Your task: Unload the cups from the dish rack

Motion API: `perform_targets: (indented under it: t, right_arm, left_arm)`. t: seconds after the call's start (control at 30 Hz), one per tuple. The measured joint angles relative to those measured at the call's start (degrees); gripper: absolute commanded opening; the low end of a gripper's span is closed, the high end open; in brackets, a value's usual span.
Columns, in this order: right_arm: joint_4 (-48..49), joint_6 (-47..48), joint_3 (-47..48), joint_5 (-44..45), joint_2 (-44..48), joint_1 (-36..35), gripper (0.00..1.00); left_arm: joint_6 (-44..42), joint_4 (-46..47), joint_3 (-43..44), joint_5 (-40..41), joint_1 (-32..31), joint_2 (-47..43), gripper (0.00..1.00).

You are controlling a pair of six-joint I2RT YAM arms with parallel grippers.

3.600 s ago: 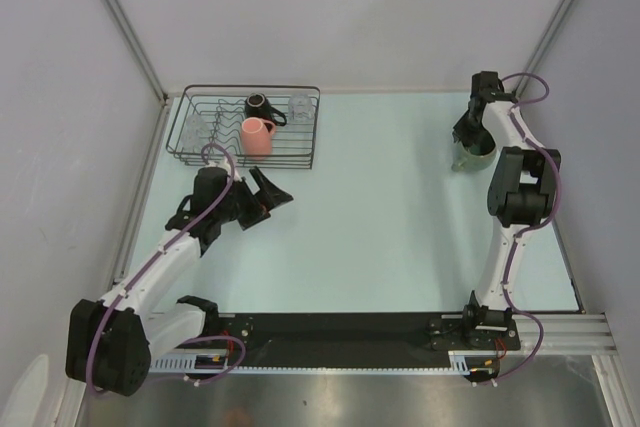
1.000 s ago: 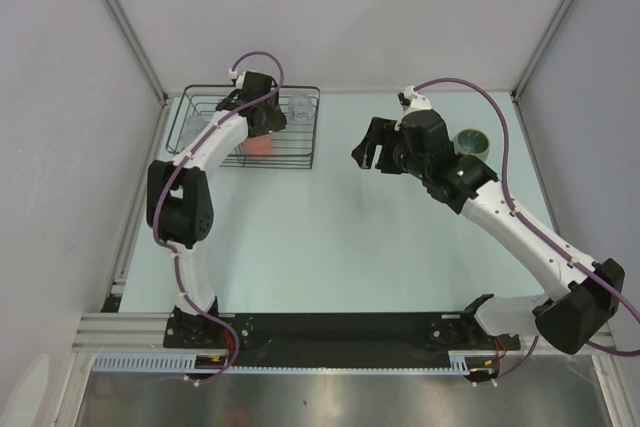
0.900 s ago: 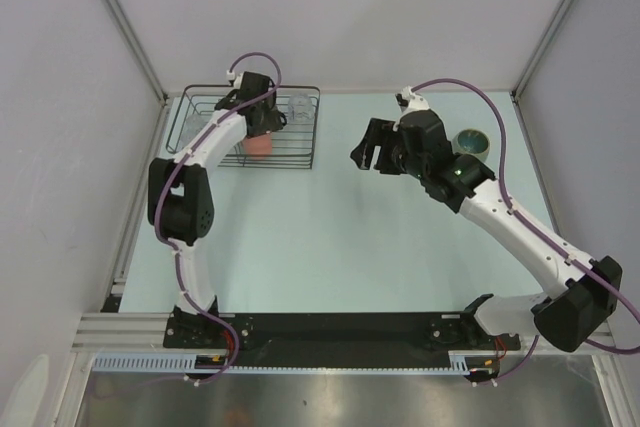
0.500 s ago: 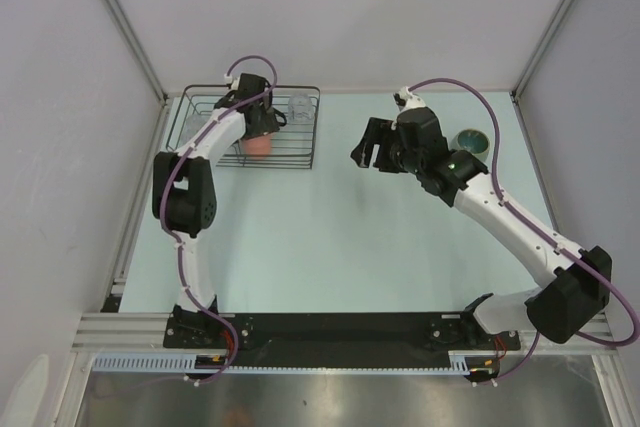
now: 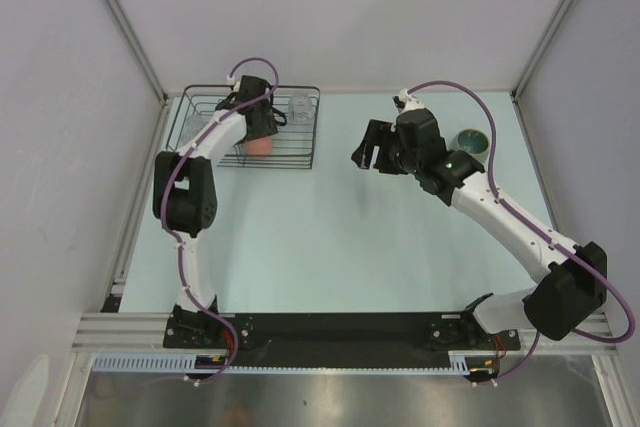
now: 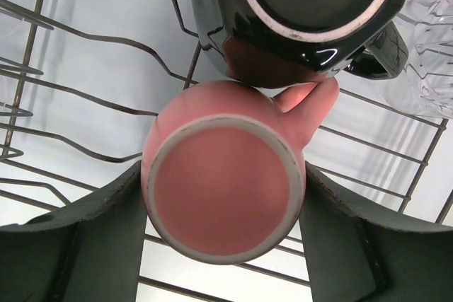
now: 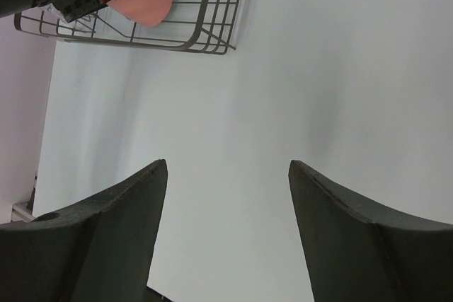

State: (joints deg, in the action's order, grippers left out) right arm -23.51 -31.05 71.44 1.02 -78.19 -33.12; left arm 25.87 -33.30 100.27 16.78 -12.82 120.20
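Observation:
The pink cup point(image 6: 223, 182) lies in the black wire dish rack point(image 6: 106, 40) with its base toward the left wrist camera. My left gripper point(image 6: 223, 171) is shut on it, one finger against each side. The black mug point(image 6: 311, 5) rests just behind, touching the pink cup's handle. A clear glass point(image 6: 432, 54) sits at the right. From above, the left gripper point(image 5: 258, 130) is over the rack point(image 5: 290, 162) and the pink cup point(image 5: 258, 146). My right gripper point(image 5: 368, 152) hangs open and empty over mid-table. The green-teal cup point(image 5: 471, 140) stands on the table, far right.
The rack sits in the back left corner, close to the left and back walls. In the right wrist view the right gripper point(image 7: 227, 163) faces bare table, with the rack's corner point(image 7: 205, 40) at the top left.
The left gripper's jaws have closed in onto the pink cup. The left arm settled slightly over the rack. The right arm has risen and moved over mid-table.

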Motion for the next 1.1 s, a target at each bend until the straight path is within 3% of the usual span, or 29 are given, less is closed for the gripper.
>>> perform_targets:
  t: [0.4, 0.73, 0.9, 1.1]
  right_arm:
    - [2.1, -0.2, -0.8, -0.1, 0.0, 0.1, 0.74]
    - [5.4, -0.7, -2.5, -1.6, 0.0, 0.4, 0.74]
    - [6.5, -0.9, -2.5, -2.5, 0.0, 0.8, 0.75]
    - [7.9, -1.6, -2.4, -4.2, -0.1, 2.5, 0.76]
  left_arm:
    - [0.1, -0.6, -5.5, -0.3, -0.4, -5.5, 0.0]
    - [0.6, -2.3, -4.6, -1.4, -1.5, -18.1, 0.0]
    - [3.3, 3.5, -10.1, -8.6, -1.2, -27.2, 0.01]
    - [9.8, 15.8, -24.4, -23.0, -0.7, -35.7, 0.0]
